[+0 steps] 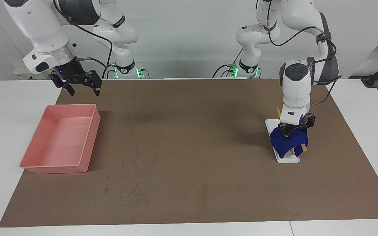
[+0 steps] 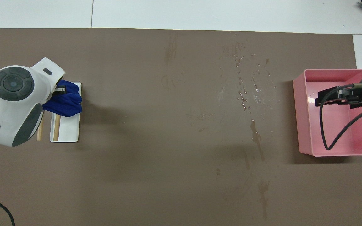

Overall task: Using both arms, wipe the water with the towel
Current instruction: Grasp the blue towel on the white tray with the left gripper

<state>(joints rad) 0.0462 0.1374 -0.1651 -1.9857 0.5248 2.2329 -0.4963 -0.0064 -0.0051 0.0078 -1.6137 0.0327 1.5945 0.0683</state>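
Note:
The navy-blue towel (image 1: 286,143) is bunched over the wooden rods of a small white rack (image 1: 288,159) toward the left arm's end of the table; it also shows in the overhead view (image 2: 65,102). My left gripper (image 1: 294,130) is down on the top of the towel, its tips sunk in the folds, and its wrist hides part of the towel from above (image 2: 60,91). Water droplets (image 2: 243,94) and wet streaks lie on the brown mat (image 1: 189,131) beside the pink tray; they show faintly in the facing view (image 1: 128,188). My right gripper (image 1: 84,92) is open and empty, up in the air over the tray (image 2: 335,98).
The pink tray (image 1: 90,137) stands at the right arm's end of the mat, with a little water shining in it (image 2: 309,99). The rack's white base (image 2: 71,133) holds two wooden rods. White table surface borders the mat on three sides.

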